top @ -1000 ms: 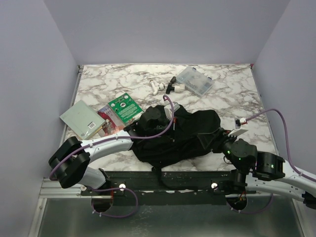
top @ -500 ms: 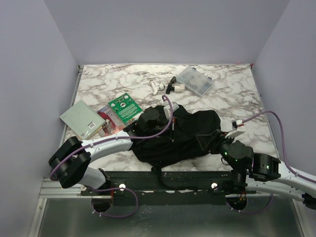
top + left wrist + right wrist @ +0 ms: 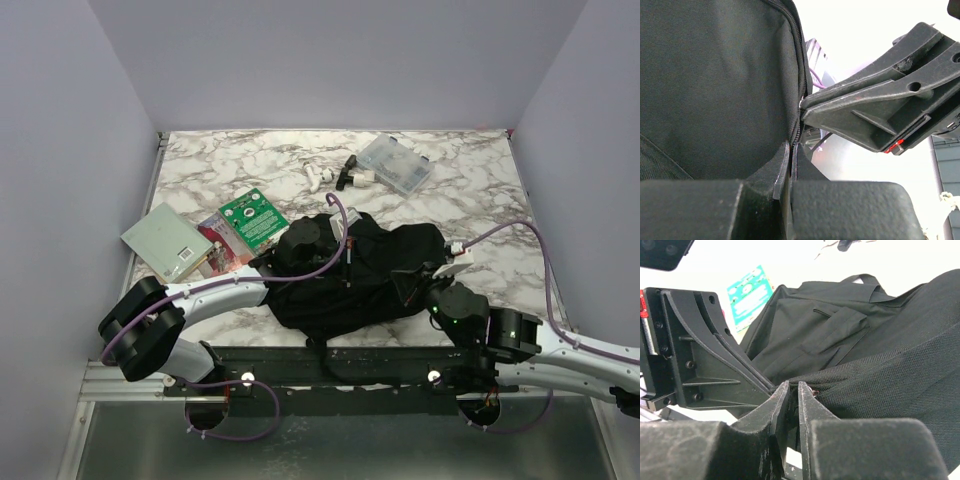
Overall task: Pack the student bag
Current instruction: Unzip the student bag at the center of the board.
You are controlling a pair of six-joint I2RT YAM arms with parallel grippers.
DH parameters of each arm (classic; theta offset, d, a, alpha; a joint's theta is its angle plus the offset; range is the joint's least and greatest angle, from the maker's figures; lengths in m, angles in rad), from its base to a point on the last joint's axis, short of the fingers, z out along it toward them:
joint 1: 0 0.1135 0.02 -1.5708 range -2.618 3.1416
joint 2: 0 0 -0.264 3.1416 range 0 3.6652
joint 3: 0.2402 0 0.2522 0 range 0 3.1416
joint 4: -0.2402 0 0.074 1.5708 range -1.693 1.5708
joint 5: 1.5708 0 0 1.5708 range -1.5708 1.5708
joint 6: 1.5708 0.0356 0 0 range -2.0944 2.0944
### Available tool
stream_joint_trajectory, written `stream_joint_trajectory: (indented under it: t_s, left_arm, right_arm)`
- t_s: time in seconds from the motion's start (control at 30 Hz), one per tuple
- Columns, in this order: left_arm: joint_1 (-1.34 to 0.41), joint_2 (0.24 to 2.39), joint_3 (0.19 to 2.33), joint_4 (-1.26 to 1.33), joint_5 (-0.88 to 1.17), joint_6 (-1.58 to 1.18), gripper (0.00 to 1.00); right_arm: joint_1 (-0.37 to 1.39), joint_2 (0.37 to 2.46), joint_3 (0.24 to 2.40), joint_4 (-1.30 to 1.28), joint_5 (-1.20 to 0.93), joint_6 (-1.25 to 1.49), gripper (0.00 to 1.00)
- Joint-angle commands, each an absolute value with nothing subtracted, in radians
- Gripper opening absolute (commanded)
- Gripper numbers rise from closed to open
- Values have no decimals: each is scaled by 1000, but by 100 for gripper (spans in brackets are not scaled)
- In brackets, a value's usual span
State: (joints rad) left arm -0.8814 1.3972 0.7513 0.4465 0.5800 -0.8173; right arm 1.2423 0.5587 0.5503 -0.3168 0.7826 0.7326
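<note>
The student bag (image 3: 372, 268), a black fabric backpack, lies slumped at the table's near middle. My left gripper (image 3: 346, 258) rests on its top, shut on the bag's zip edge (image 3: 799, 112); its jaws meet with the zipper line between them. My right gripper (image 3: 409, 284) is at the bag's right side. In the right wrist view its jaws pinch the edge of the bag's mesh fabric (image 3: 875, 380), with only a thin gap between them. The left gripper's fingers (image 3: 705, 352) stand close beside that spot. The bag's inside is hidden.
Left of the bag lie a green card (image 3: 253, 217), a red packet (image 3: 214, 245) and a grey book (image 3: 166, 242). At the back stand a clear compartment box (image 3: 394, 163) and small white and black pieces (image 3: 337, 177). Purple cables arch over both arms.
My right arm has slid left to the bag, and its jaws have closed from wide apart onto the fabric edge. The left arm has held still.
</note>
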Motion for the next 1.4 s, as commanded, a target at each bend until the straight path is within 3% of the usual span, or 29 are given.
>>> stream_joint_trajectory:
  t_s: [0.0,0.1,0.23,0.33,0.77,0.9,1.03,1.17,1.27,1.37]
  left_arm:
    - [-884,1384,749,540,633,-840,0]
    - [-883,1386,748,543,637,-842,0]
    - [-882,1392,747,546,643,-848,0]
    - [-882,1392,746,549,647,-851,0]
    - [-881,1409,748,558,658,-873,0]
    - [-883,1427,756,561,699,-875,0]
    - [-893,1427,729,563,718,-843,0]
    - [-910,1406,688,563,663,-802,0]
    - [-928,1408,674,563,640,-767,0]
    - [-946,1423,672,562,614,-745,0]
  right_arm:
    - [1244,598,584,-301,847,659,13]
    - [1243,617,598,-315,883,622,5]
    - [1243,638,632,-331,885,525,11]
    - [1243,654,660,-353,888,445,1]
    - [1243,578,706,-341,810,265,1]
    - [1244,642,675,-239,793,148,1]
    - [1239,759,693,-191,916,155,1]
    - [1078,881,785,-341,954,374,1]
    - [850,905,795,-335,739,430,1]
    - [750,955,831,-345,692,434,1]
